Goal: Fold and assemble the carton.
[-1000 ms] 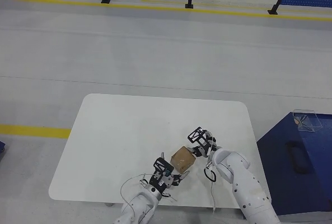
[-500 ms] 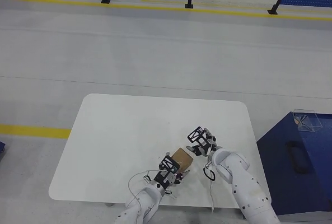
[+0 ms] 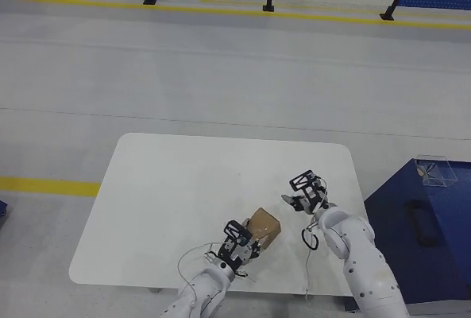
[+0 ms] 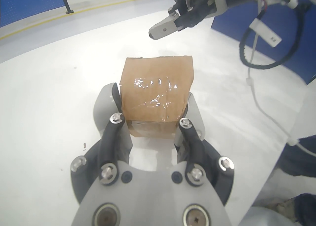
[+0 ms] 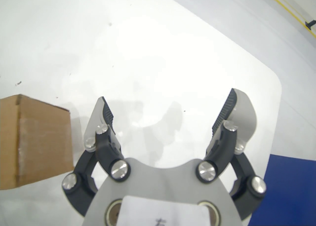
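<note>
Carton [image 4: 155, 88], taped face up, sits near the front edge of the worktop [image 3: 179, 183], clamped in my left hand [image 4: 153, 100], which is the nearer. My right hand [image 5: 169, 96], fingers apart and empty, hangs off the carton's right side without touching it.

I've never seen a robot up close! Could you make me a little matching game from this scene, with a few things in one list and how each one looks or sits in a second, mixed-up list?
Things:
1. carton
2. left gripper
3. right gripper
4. table

Descriptions:
A. open and empty, apart from the box
B. white, with rounded corners
C. brown, shiny tape on one face
D. fingers pressed against two opposite sides of the box

Pairs: 1-C, 2-D, 3-A, 4-B
</note>
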Controlling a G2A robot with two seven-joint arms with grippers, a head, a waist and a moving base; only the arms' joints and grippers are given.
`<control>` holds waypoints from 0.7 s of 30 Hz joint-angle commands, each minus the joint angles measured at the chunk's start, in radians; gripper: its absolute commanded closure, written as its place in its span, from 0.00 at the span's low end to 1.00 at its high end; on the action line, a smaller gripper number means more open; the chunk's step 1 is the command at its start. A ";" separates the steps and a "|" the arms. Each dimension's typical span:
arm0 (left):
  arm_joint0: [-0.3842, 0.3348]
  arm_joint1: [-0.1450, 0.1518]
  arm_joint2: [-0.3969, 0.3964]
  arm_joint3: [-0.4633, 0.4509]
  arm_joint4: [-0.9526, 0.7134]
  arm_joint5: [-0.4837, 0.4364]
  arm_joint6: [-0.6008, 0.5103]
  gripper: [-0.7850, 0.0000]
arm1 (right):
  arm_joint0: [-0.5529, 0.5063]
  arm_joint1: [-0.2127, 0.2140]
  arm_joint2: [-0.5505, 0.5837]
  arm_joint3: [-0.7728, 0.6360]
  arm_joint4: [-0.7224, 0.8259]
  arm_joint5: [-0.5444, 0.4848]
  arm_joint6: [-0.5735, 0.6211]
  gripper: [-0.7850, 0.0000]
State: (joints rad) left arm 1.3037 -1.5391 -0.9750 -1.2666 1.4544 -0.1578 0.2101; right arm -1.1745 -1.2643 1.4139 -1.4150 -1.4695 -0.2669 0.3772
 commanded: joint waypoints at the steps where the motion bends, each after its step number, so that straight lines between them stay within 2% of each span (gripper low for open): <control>1: 0.031 -0.004 -0.028 -0.041 -0.193 -0.035 -0.017 1.00 | -0.013 0.004 0.043 -0.021 0.047 0.004 0.003 0.00; 4: 0.062 -0.016 -0.064 -0.085 -0.501 -0.036 -0.128 1.00 | -0.034 0.009 0.074 -0.053 0.077 0.000 0.018 0.00; 5: 0.069 -0.020 -0.080 -0.086 -0.633 -0.023 -0.197 1.00 | -0.040 0.010 0.077 -0.063 0.079 -0.004 0.023 0.00; 7: 0.056 -0.023 -0.101 -0.094 -0.794 0.009 -0.333 1.00 | -0.044 0.011 0.077 -0.069 0.078 -0.009 0.026 0.00; 8: 0.049 -0.023 -0.114 -0.091 -0.841 0.031 -0.377 0.91 | -0.044 0.011 0.077 -0.069 0.078 -0.009 0.026 0.00; 9: 0.043 -0.022 -0.123 -0.090 -0.854 0.053 -0.397 0.52 | -0.044 0.011 0.077 -0.069 0.078 -0.009 0.026 0.00; 10: 0.039 -0.021 -0.129 -0.086 -0.849 0.078 -0.401 0.00 | -0.044 0.011 0.077 -0.069 0.078 -0.009 0.026 0.00; 16: 0.040 -0.015 -0.155 -0.090 -0.894 0.151 -0.456 0.00 | -0.044 0.011 0.077 -0.069 0.078 -0.009 0.026 0.00; 19: 0.067 -0.008 -0.182 -0.143 -0.839 0.193 -0.371 0.00 | -0.044 0.011 0.077 -0.069 0.078 -0.009 0.026 0.00; 21: 0.092 -0.004 -0.187 -0.191 -0.763 0.216 -0.274 0.00 | -0.044 0.011 0.077 -0.069 0.078 -0.009 0.026 0.00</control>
State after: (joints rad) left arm 1.3814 -1.5454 -1.1608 -1.4282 0.6369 0.0455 -0.1355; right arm -1.2183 -1.2535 1.4906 -1.4844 -1.3912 -0.2758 0.4030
